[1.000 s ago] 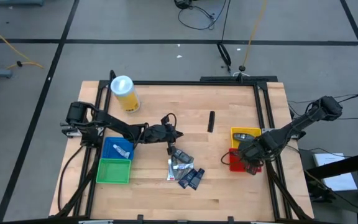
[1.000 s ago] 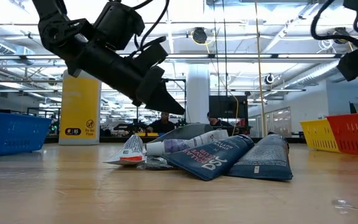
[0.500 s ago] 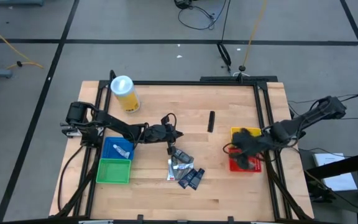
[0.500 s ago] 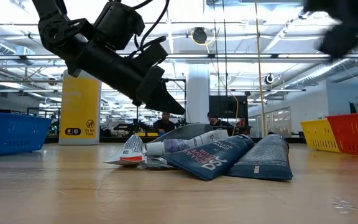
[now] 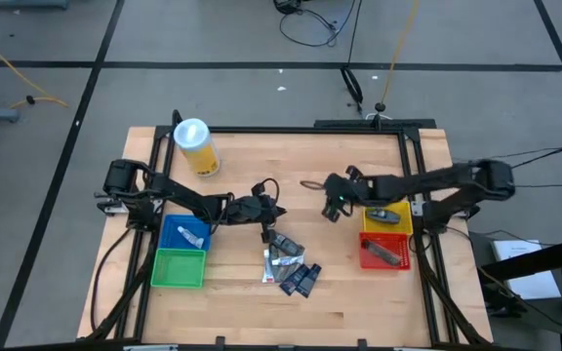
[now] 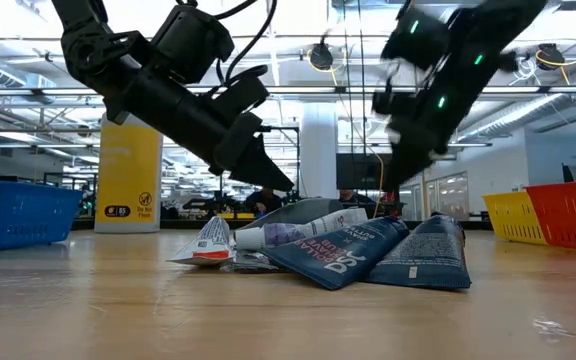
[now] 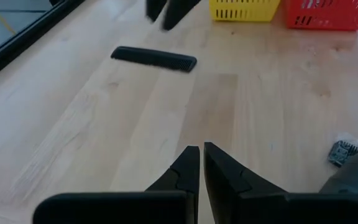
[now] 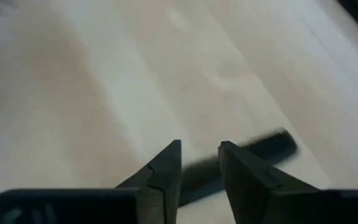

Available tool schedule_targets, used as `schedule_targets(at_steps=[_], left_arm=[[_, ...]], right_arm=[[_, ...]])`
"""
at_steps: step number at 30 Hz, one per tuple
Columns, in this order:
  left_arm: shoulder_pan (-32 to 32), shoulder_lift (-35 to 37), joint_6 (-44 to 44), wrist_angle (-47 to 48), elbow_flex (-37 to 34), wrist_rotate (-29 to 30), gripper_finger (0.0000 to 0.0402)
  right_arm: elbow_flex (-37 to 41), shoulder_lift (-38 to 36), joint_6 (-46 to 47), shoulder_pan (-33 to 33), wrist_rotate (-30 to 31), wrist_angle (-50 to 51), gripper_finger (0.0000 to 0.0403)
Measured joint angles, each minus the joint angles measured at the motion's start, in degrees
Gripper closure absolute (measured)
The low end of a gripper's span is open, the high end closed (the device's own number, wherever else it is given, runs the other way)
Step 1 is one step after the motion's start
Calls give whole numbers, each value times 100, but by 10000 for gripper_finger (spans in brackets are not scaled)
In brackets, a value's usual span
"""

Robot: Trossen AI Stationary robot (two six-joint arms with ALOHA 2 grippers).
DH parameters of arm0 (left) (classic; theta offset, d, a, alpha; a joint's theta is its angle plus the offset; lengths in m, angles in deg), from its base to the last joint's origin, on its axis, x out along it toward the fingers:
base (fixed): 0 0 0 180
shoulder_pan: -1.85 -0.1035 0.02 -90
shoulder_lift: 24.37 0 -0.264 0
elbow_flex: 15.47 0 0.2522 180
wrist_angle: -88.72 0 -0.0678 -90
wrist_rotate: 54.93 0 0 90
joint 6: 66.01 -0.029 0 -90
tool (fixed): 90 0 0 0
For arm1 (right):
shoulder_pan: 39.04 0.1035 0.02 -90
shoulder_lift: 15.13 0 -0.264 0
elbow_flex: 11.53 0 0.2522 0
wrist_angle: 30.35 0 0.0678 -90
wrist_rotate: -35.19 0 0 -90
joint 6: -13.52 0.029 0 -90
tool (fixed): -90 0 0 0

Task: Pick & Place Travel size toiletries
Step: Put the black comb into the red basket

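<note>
A: Where do the two grippers stand?

B: The left gripper hangs over the middle of the pale wooden desk, just above the heap of travel size toiletries. Its jaws are pressed together, holding nothing. The right gripper reaches in from the right and sits over the flat black comb, which the high view hides beneath it.

A: And the right jaws?

B: Spread a little, with a clear gap between the dark fingers. The comb lies on the desk beyond the tips; it is blurred there, so I cannot tell whether they touch it.

A: Where are the toiletries?

B: Most lie in one pile at the front middle of the desk: dark blue flat packets leaning together, a small white tube across them, and a crumpled silver sachet on the side toward the left arm. One more piece lies in the blue square bin, one in the yellow square bin and one in the red square bin.

A: Anything else on the desk?

B: A green square bin in front of the blue one, and a tall yellow cylinder with a white lid at the far left corner.
</note>
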Motion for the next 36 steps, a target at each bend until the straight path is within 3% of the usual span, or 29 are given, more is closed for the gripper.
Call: schedule_targets(at_steps=[5, 11, 13, 16, 19, 23, 29, 33, 36], left_arm=[[0, 0, -36, 33, 0, 2, 376], [0, 0, -35, 36, 0, 5, 376], [0, 0, -35, 24, 0, 5, 376], [0, 0, -35, -60, 0, 7, 376], [0, 0, -18, -141, 0, 7, 376], [1, 0, 116, -203, 0, 6, 376], [-189, -53, 78, -689, 24, -242, 376], [-460, -619, -21, -739, 644, -896, 376], [-605, -1249, -312, -223, 1399, -1084, 376]], right_arm=[[0, 683, 116, -610, -1, -17, 328], [-9, 1102, 217, -771, -34, -147, 350], [-9, 1158, -15, -713, -421, -445, 354], [-9, 1220, -1090, -496, -1372, -1120, 355], [11, 1142, -1760, -239, -1407, -1390, 357], [3, 868, -1729, -8, -1342, -1500, 361], [133, 978, -1345, 388, -2779, -1613, 362], [367, 1018, -1506, 765, -2630, -1593, 362], [485, 1003, -1376, 910, -2353, -1647, 362]])
